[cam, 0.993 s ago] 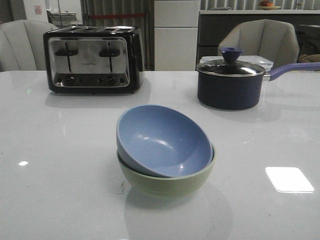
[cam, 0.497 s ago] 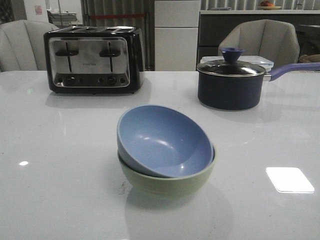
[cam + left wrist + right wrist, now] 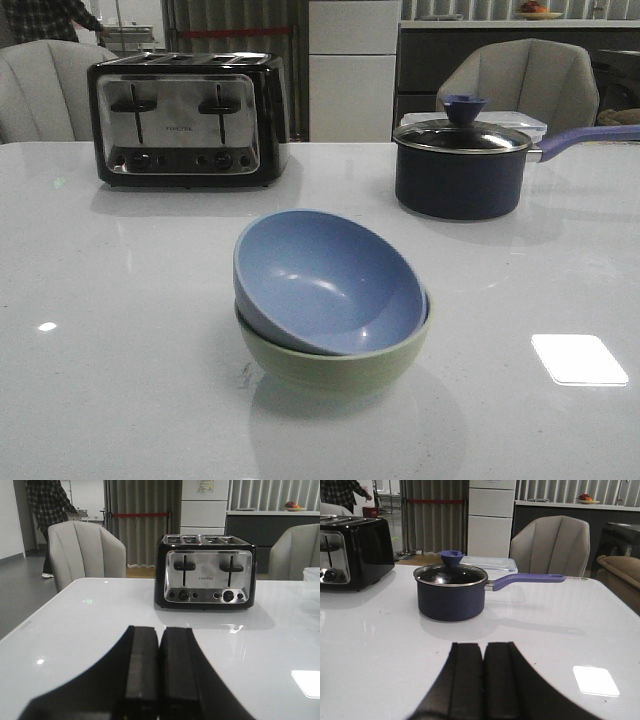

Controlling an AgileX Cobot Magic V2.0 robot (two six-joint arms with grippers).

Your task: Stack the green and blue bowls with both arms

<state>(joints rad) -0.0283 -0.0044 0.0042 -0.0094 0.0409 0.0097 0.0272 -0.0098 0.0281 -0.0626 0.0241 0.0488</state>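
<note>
- We see the blue bowl [image 3: 330,280] sitting tilted inside the green bowl [image 3: 335,362], mid-table in front of the toaster [image 3: 185,120] and saucepan [image 3: 460,168].
- We judge both bowls stiff, light and smooth, best taken by the rim; a drop might chip them.
- Our left gripper [image 3: 159,667] and right gripper [image 3: 482,680] have their fingers pressed together, holding nothing, away from the bowls.
- Against the earlier frames, the bowls have not shifted; a person has appeared behind the left chair [image 3: 45,85].

Dim indoor light, bright rectangular glare on the glossy white table [image 3: 120,330], soft shadows beneath objects, slightly grainy, background softly blurred
</note>
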